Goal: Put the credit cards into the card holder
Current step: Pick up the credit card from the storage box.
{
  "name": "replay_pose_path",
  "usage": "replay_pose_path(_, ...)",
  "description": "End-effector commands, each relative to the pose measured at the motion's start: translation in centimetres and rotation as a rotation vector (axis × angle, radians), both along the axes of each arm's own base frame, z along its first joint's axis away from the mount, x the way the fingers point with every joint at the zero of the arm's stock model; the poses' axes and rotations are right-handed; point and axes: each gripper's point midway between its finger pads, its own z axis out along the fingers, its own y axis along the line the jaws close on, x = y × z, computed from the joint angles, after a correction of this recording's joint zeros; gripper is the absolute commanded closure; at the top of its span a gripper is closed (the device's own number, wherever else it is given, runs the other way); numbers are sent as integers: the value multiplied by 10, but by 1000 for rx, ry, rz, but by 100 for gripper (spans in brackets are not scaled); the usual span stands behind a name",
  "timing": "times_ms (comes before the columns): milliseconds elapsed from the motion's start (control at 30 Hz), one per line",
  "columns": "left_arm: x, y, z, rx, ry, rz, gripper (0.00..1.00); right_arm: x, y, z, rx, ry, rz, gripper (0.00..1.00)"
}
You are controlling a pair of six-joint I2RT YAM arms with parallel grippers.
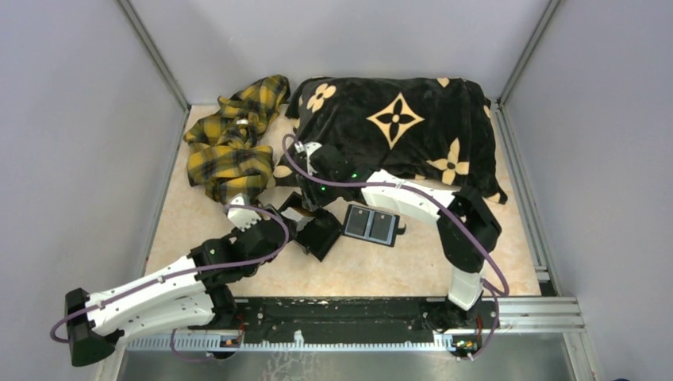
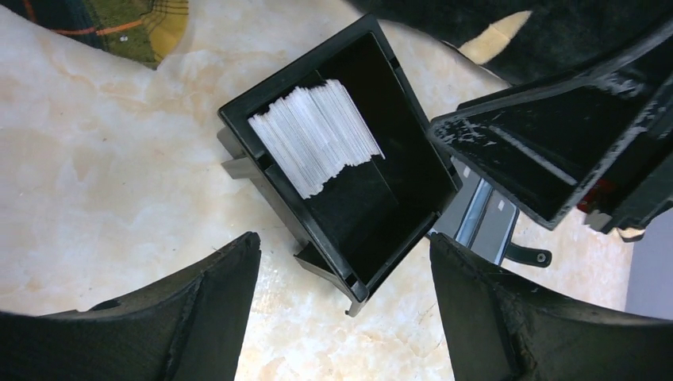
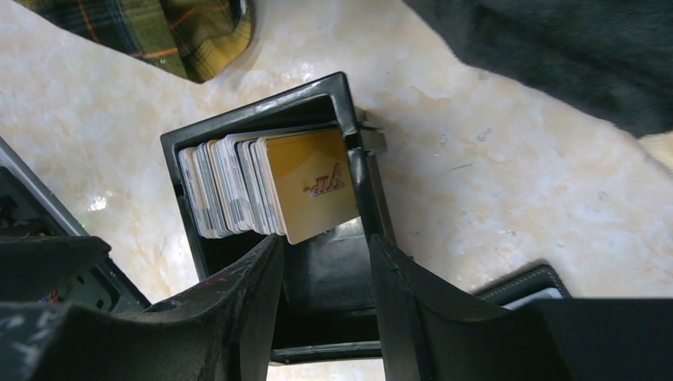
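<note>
A deep black tray point(image 1: 319, 235) stands on the table and holds a leaning stack of credit cards point(image 2: 313, 136). In the right wrist view the stack point(image 3: 230, 186) has a yellow card point(image 3: 313, 181) at its front. The card holder point(image 1: 371, 225) lies open just right of the tray, its bluish-grey panels up. A strip of it shows in the left wrist view point(image 2: 486, 222) and a corner in the right wrist view point(image 3: 524, 284). My right gripper point(image 3: 324, 278) is open, its fingers above the tray, gripping nothing. My left gripper point(image 2: 345, 309) is open and empty just off the tray's near corner.
A yellow plaid cloth point(image 1: 234, 139) lies at the back left. A black blanket with beige flowers point(image 1: 397, 119) covers the back of the table. Grey walls enclose the sides. A metal rail point(image 1: 357, 313) runs along the near edge.
</note>
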Motion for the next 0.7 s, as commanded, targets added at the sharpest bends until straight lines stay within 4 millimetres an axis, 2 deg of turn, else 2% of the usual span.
replay_pose_path(0,-3,17,-5,-54,7,106,16,0,28,16,36,-34,61,54)
replay_pose_path(233,-6,23,-14,-55,17,118,16,-5,47,0,21,-13,91,55)
replay_pose_path(667,-9,26,-32,-36,36,123,16,-11,56,-27,2,52,131,55)
